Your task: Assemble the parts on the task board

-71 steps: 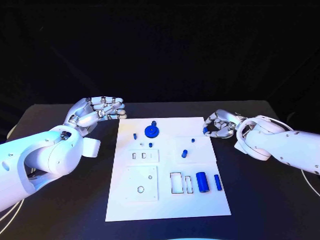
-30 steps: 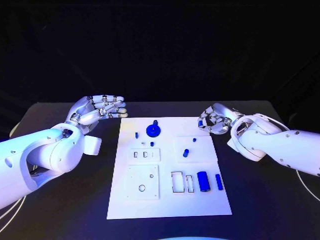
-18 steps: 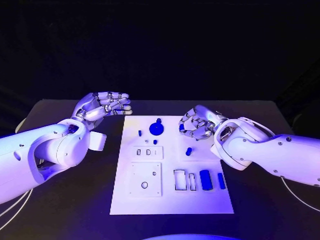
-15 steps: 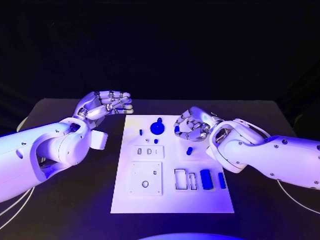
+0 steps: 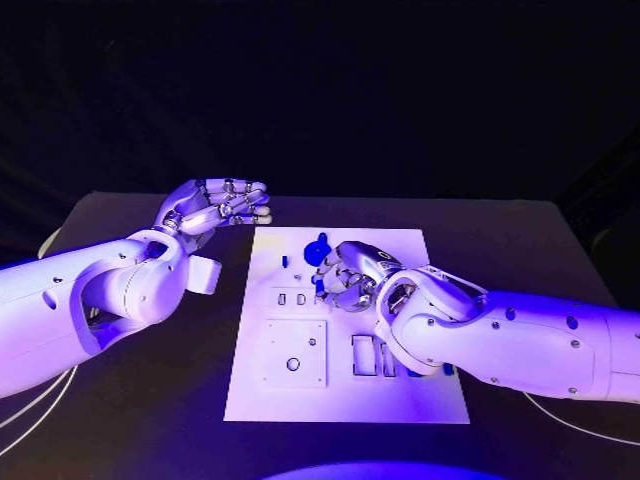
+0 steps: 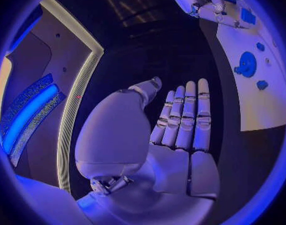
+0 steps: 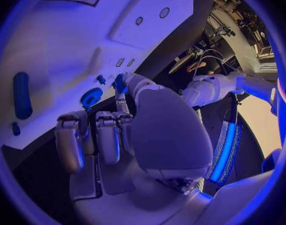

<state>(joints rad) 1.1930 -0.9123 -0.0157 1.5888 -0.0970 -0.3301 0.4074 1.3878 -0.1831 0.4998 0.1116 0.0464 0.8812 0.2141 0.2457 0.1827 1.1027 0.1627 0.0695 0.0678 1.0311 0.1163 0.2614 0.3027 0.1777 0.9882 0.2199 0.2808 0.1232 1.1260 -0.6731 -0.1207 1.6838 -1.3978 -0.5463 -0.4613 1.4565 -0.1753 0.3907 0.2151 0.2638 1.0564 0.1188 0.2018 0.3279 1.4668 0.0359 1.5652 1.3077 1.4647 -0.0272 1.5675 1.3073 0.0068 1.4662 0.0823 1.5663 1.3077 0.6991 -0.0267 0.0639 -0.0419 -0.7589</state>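
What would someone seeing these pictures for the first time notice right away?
The right hand hangs over the middle of the white task board, and in the right wrist view its fingers pinch a small blue part. The left hand is raised off the board's far left corner, holding nothing. A round blue part sits near the board's far edge.

A black table (image 5: 133,400) stood under violet-blue light. Behind it the room lay dark, closed off by a black backdrop (image 5: 335,90).
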